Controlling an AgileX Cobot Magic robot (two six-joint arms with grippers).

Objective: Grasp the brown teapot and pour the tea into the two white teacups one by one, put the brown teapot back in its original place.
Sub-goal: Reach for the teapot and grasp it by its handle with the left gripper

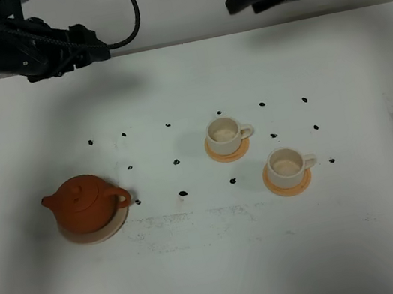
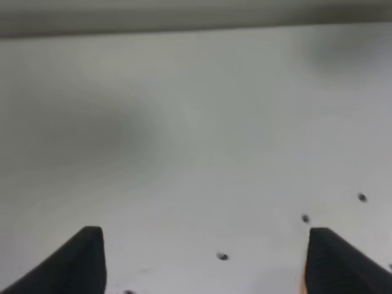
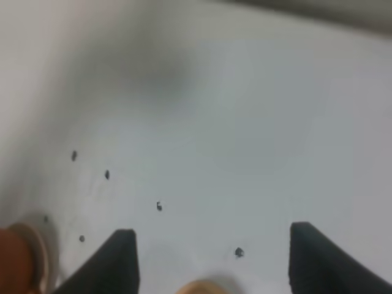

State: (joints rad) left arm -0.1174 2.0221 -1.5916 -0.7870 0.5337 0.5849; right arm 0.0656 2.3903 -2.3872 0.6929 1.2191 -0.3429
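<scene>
You're at the very start: nothing has been grasped and the pour has not yet begun. The brown teapot sits lid-on upon its beige plate at the left of the table, with its spout pointing away from the cups and its loop handle turned toward them. The farther teacup and the nearer teacup stand well apart from the pot on the right, each on an orange coaster, handles to the right. Both arms hang back at the far edge. Your left gripper is spread wide with only bare table and a few black dots between its fingers, and your right gripper is likewise released and empty. The step in hand is the reach for the teapot, and the left arm looks the better placed for it. Bring it down and forward over the pot, line the fingers up either side of the loop handle, and close only once the handle sits squarely between them. Lift straight up so that the plate stays put, since you'll need it as the return spot.
</scene>
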